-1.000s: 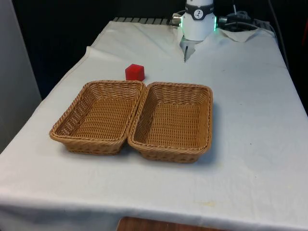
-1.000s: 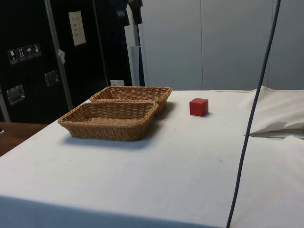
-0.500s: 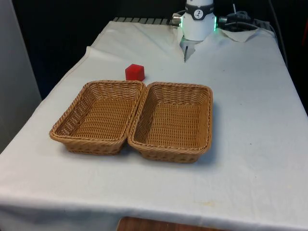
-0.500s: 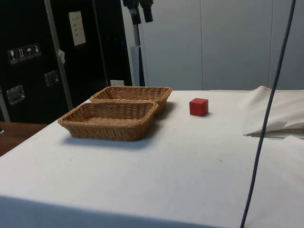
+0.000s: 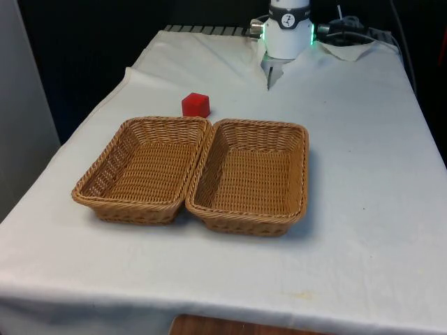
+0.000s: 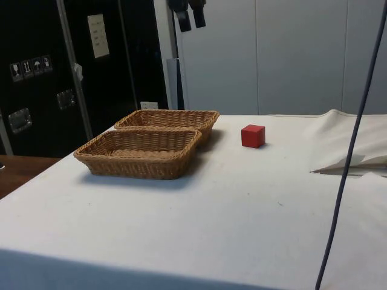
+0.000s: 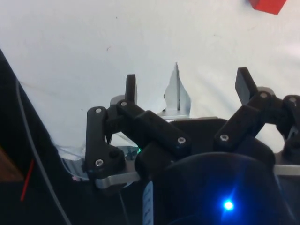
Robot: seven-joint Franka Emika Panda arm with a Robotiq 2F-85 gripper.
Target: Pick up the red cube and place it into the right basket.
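A lab test bench: a table under a plain white cloth (image 5: pixel 363 174), dark equipment cabinets (image 6: pixel 42 78) with metal latches behind, a cable (image 6: pixel 354 133) hanging across.

red cube (image 7: pixel 267 5): in the wrist view it was cut off by the picture's edge, so that a single corner part was seen.
gripper (image 6: pixel 188 18): in the side view it was cut by the upper edge; the two fingertips alone were seen, high above the baskets, with the arm out of the picture.
worktop (image 5: pixel 363 167): in the front view the right side was cut off.
right basket (image 6: pixel 172 119): in the side view its inside was largely hidden behind its own rim.
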